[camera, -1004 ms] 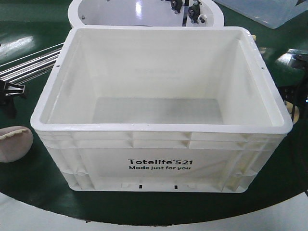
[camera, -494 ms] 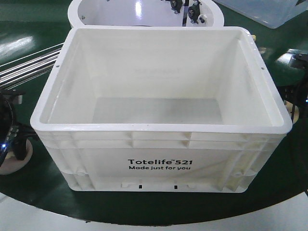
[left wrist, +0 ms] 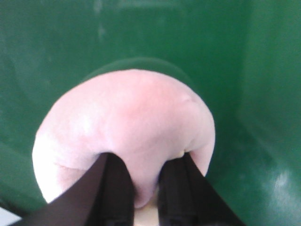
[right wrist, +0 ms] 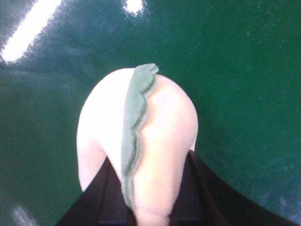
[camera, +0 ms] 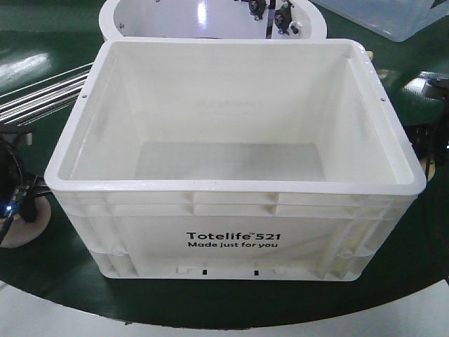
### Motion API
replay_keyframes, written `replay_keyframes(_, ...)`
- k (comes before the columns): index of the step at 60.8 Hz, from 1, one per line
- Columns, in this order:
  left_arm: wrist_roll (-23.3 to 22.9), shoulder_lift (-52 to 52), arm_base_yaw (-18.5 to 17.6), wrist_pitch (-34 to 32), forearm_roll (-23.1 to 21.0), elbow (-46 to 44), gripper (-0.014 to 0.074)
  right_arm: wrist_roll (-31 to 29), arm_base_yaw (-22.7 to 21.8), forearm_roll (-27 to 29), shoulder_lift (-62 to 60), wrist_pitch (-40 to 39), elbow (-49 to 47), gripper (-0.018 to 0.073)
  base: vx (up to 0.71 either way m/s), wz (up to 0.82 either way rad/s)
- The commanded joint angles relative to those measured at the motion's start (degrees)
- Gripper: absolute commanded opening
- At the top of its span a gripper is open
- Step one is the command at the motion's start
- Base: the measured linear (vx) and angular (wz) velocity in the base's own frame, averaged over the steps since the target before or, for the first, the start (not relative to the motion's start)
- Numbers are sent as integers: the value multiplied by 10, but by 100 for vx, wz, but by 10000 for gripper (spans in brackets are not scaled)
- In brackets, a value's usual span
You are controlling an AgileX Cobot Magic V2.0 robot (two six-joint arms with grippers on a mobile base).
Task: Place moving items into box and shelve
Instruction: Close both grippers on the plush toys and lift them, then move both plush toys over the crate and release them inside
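The box [camera: 231,186], a white ribbed crate printed "Totelife 521", stands open and empty at the middle of the green table. To its left my left gripper [camera: 15,196] is down on the pinkish plush toy [camera: 31,223], which lies on the table. In the left wrist view the pinkish plush toy [left wrist: 127,113] bulges between the black fingers [left wrist: 113,188] of the left gripper [left wrist: 143,188], pinched. In the right wrist view my right gripper [right wrist: 150,202] is shut on the pale yellow plush toy [right wrist: 164,127], its green leaf [right wrist: 136,122] facing up, over the table.
A white round tub [camera: 210,17] stands behind the box and a clear plastic bin [camera: 393,17] at the back right. Metal rods [camera: 42,95] lie at the left. The green table's curved front edge [camera: 210,316] runs just before the box. Black cables [camera: 438,137] hang at the right edge.
My left gripper came down from above the pinkish plush toy onto it and closed on it. At the right edge the right arm's parts shifted slightly. The box stayed put.
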Motion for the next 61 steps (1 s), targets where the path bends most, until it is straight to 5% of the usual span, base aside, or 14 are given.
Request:
replay_keyframes(1,-19,-4,1,-63,4,1,-8,-7,-4,-9,-26,-29,-16,-12,0,0)
replay_keyframes(17,-57,-97,1,-110,4,-15,-8,-5,-3,-16,-110,-26,-16,-7,0,0)
replay_keyframes(37,-49,-189,0,-106,-18,-175,-6,-10,-1,-7,-293,-62,-20,-6,0,0)
replay_keyframes(46,9,-192,-2,-82,-167,-254,-6,-74,57,-1,-345,-52,-67,-6,0,0)
replay_keyframes(61,187,-188,-70,-95,-417,-286,-4,-55,241,33,-322,-51,-129,-5,0,0)
